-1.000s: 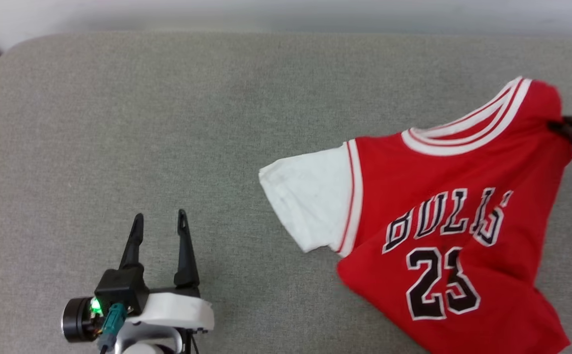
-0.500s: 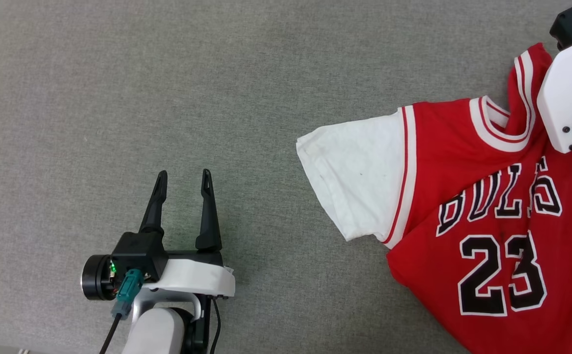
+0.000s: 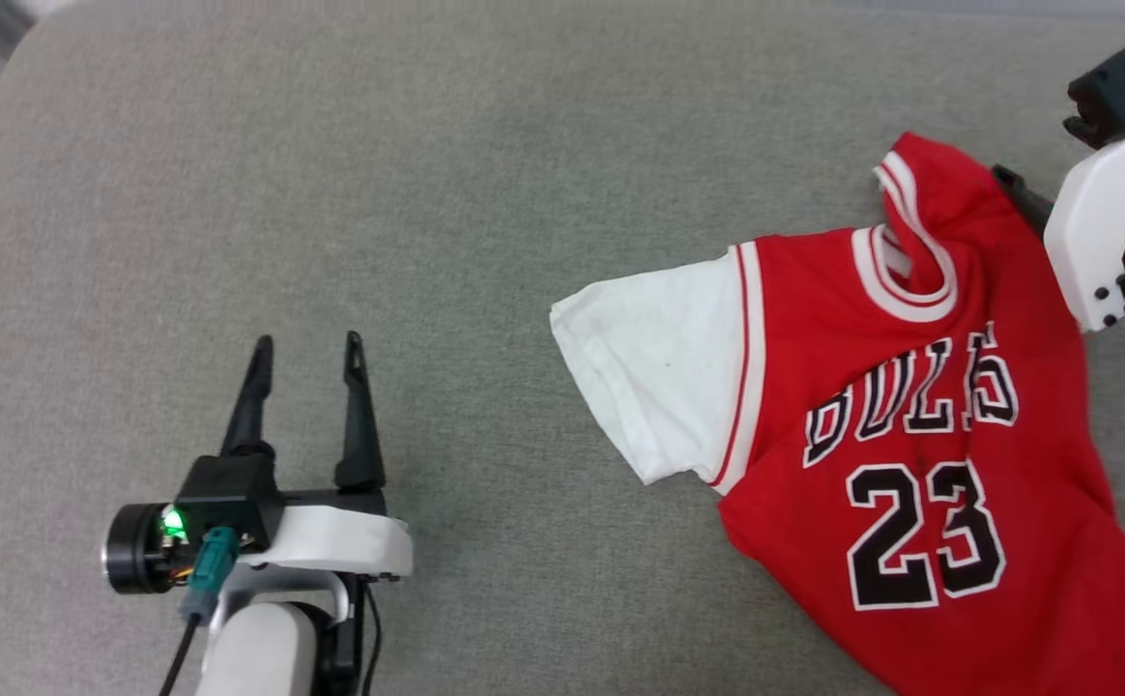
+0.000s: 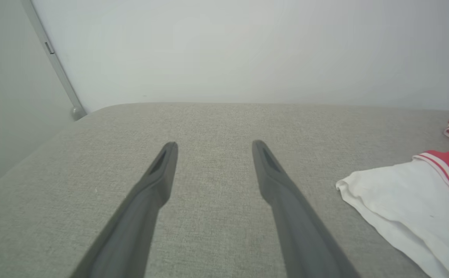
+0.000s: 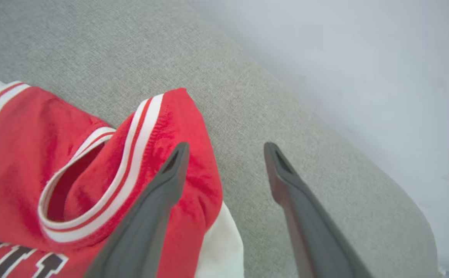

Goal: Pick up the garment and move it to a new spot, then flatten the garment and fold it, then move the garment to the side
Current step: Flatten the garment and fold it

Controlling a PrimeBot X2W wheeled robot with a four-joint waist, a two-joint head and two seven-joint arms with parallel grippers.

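On the grey cushion (image 3: 524,193) the shirt (image 3: 910,406) lies rumpled at the right, with the right claw (image 5: 226,148) apart over its bunched far shoulder and the left claw (image 3: 309,346) apart near left, so flattening probably needs both shoulders drawn evenly sideways.

The red jersey-style fabric garment (image 3: 794,329) is noted with a white short sleeve (image 3: 649,377) trimmed in red and white. Its collar (image 3: 901,307) is striped white and red, and its black lettering and "23" are edged in white. The padded woven surface (image 3: 427,193) is recorded as mottled grey. The left gripper (image 3: 308,340) is marked by black fingers (image 3: 358,416), a white housing (image 3: 340,546), a green light (image 3: 173,523) and a teal plug (image 3: 212,559).
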